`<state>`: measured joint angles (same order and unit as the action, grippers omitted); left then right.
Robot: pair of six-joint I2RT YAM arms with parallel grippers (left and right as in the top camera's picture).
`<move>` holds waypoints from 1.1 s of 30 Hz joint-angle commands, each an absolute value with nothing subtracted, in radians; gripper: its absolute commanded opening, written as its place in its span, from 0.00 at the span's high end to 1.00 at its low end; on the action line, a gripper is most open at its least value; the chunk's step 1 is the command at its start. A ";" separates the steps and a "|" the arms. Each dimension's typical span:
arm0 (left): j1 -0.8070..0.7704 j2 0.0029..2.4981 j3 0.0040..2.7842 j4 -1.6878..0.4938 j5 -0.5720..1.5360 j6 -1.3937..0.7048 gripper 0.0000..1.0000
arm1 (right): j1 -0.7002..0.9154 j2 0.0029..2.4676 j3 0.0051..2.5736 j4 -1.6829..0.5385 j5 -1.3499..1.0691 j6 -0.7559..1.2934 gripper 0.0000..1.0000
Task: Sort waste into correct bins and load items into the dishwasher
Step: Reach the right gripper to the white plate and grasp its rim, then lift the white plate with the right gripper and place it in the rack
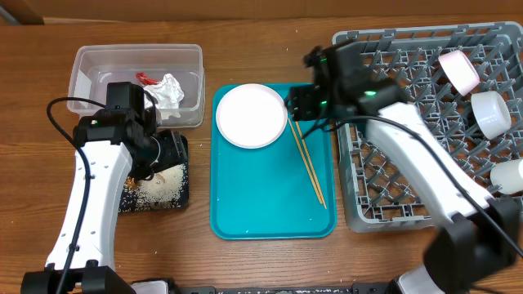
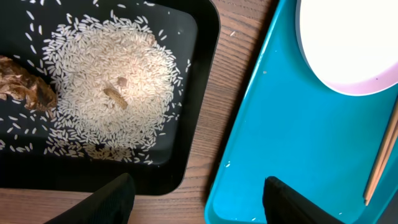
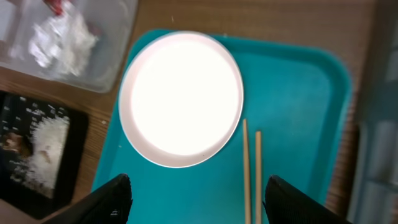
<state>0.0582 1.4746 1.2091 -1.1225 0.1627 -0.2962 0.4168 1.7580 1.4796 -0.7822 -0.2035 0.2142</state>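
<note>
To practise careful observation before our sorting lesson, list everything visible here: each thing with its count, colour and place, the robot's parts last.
table: one, brown, under everything
clear tub: one, transparent, far left
napkin: one, white, in clear tub
wrapper: one, red, in clear tub
black tray: one, black, near left
rice: one heap, white, in black tray
food lump: one, brown, in black tray
teal tray: one, teal, centre
plate: one, white, on teal tray
chopsticks: two, pale wood, on teal tray, right of plate
dish rack: one, grey, right
cups or bowls: three, white, in dish rack
left gripper: one, black, open, over black tray's edge
right gripper: one, black, open, over teal tray
</note>
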 commanded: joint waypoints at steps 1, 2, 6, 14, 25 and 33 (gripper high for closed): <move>0.052 1.479 1.218 -1.123 0.173 -0.284 0.32 | 0.434 1.847 1.499 -0.772 -0.173 0.313 0.29; 0.052 1.479 1.218 -1.124 0.173 -0.284 0.32 | 0.438 1.871 1.499 -0.771 -0.173 0.342 0.29; 0.052 1.479 1.218 -1.123 0.173 -0.284 0.32 | 0.450 1.962 1.499 -0.757 -0.209 0.422 0.30; 0.052 1.479 1.218 -1.123 0.173 -0.284 0.32 | 0.493 2.074 1.499 -0.714 -0.237 0.503 0.31; 0.052 1.479 1.218 -1.125 0.173 -0.284 0.32 | 0.529 2.114 1.498 -0.752 -0.135 0.638 0.66; 0.052 1.479 1.218 -1.126 0.173 -0.284 0.31 | 0.529 2.114 1.498 -0.786 -0.135 0.644 0.80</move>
<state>0.0586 1.4746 1.2091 -1.1233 0.1650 -0.2962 0.5293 2.1033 1.4811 -0.7818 -0.1528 0.6270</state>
